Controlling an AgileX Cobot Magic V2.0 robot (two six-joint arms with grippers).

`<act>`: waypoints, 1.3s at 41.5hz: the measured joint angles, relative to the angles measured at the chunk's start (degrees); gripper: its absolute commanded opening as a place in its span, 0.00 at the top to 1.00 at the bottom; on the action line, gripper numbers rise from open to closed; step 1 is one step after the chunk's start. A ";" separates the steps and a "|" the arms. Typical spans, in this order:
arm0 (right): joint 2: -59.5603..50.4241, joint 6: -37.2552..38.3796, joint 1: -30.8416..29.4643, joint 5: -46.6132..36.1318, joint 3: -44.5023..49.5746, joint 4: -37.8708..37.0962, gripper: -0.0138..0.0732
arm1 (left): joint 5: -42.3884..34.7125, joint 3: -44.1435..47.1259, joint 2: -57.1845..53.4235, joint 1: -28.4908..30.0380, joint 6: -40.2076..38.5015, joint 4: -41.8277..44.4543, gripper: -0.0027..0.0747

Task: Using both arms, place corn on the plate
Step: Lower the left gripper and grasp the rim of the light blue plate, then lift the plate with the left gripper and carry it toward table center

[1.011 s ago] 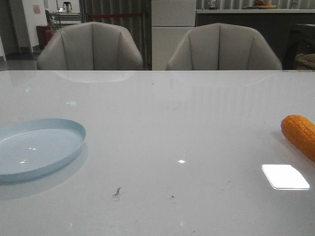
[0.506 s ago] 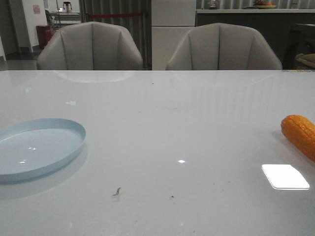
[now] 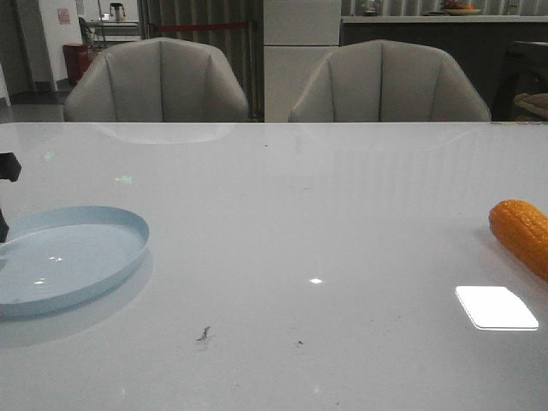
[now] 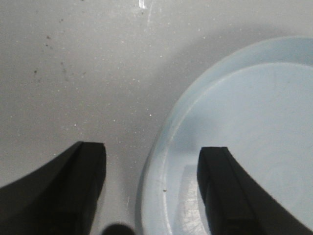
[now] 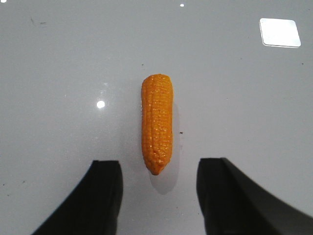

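Observation:
The pale blue plate (image 3: 73, 257) lies at the table's left side. The orange-yellow corn (image 3: 521, 233) lies at the right edge of the front view, partly cut off. In the left wrist view my left gripper (image 4: 152, 164) is open and empty, and the plate's rim (image 4: 161, 161) lies between its fingers, one finger over the plate, one over the table. A dark part of the left arm (image 3: 7, 166) shows at the front view's left edge. My right gripper (image 5: 159, 169) is open and empty well above the table. The corn (image 5: 157, 122) lies lengthwise ahead of it, its near tip seen between the fingertips.
Two grey chairs (image 3: 158, 81) (image 3: 390, 81) stand behind the table's far edge. A bright square light reflection (image 3: 497, 306) lies on the glossy white table near the corn. A small dark speck (image 3: 204, 334) lies at the front middle.
A dark part of the left arm has come into the front view at the left edge by the plate. The plate and the corn have not moved.

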 measured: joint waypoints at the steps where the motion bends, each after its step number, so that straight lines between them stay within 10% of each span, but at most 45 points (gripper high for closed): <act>1: 0.00 0.00 0.00 0.00 0.00 0.00 0.32 | 0.00 0.00 0.24 0.00 0.00 0.00 0.39; 13: 0.00 0.00 0.00 0.12 0.00 0.00 0.32 | 0.12 -0.20 2.50 0.00 0.00 0.00 0.49; 23: 0.00 0.00 0.00 0.12 0.00 0.00 0.32 | 0.40 -0.20 2.64 0.00 0.00 0.00 0.85; 54: 0.00 0.00 0.00 0.21 0.00 0.11 0.32 | 13.93 -19.55 3.37 -0.11 0.00 -16.79 0.84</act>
